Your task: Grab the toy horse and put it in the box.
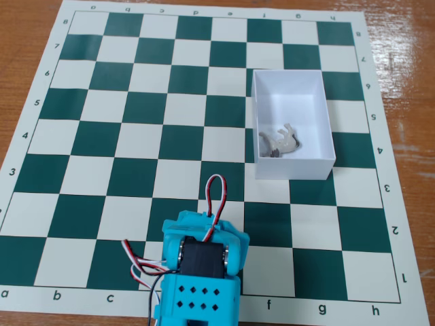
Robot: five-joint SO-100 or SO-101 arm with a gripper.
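The toy horse (281, 141), small and grey-white, lies on its side inside the box (325, 122), near the box's front wall. The box is white and open-topped and stands on the right part of the chessboard in the fixed view. My cyan arm (202, 265) is folded at the bottom edge of the board, well in front of and to the left of the box. Its fingers are hidden under the arm's body, so the gripper itself does not show. Nothing is seen held.
A green-and-white chessboard mat (136, 136) covers the wooden table (408, 54). Red, white and black wires (215, 193) loop up from the arm over the board. No other loose objects stand on the squares.
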